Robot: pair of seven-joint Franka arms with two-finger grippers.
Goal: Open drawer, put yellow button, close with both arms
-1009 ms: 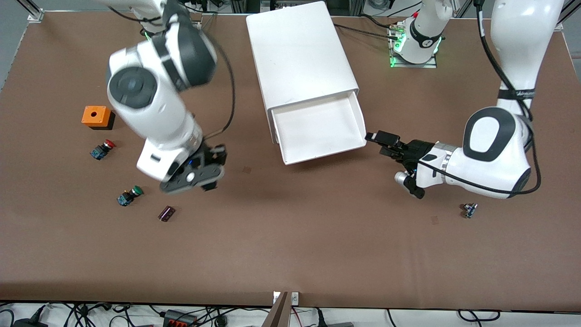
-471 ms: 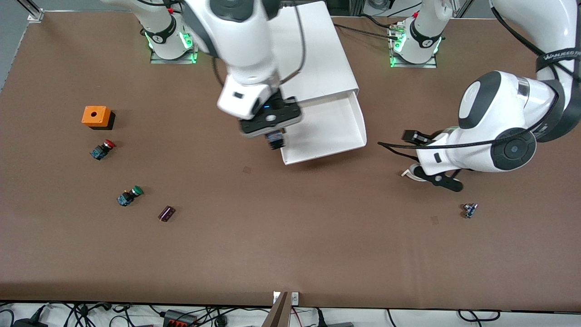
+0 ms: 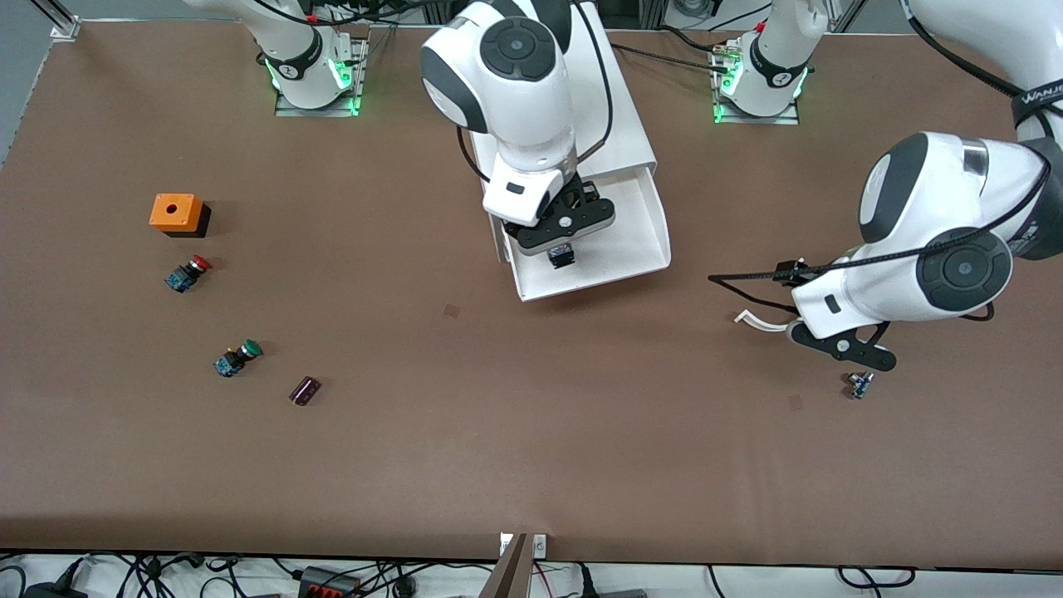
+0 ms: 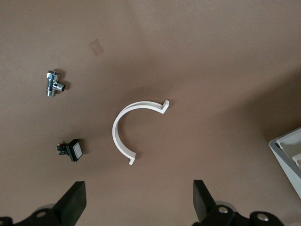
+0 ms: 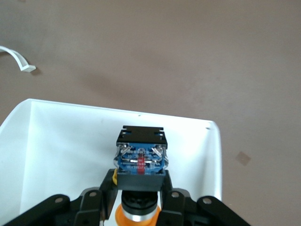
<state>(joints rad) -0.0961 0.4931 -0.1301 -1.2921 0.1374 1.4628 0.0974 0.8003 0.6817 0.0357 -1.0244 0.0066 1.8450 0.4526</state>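
My left gripper hangs with fingers spread over the bare table, above a white clip. Farther from the camera, my right gripper pinches the yellow button over the open drawer.

High front overview; both wrist cameras facing down, close.

brown table, cables along its edge

The drawer gapes open beneath the right pincer; only its low walls stand around.
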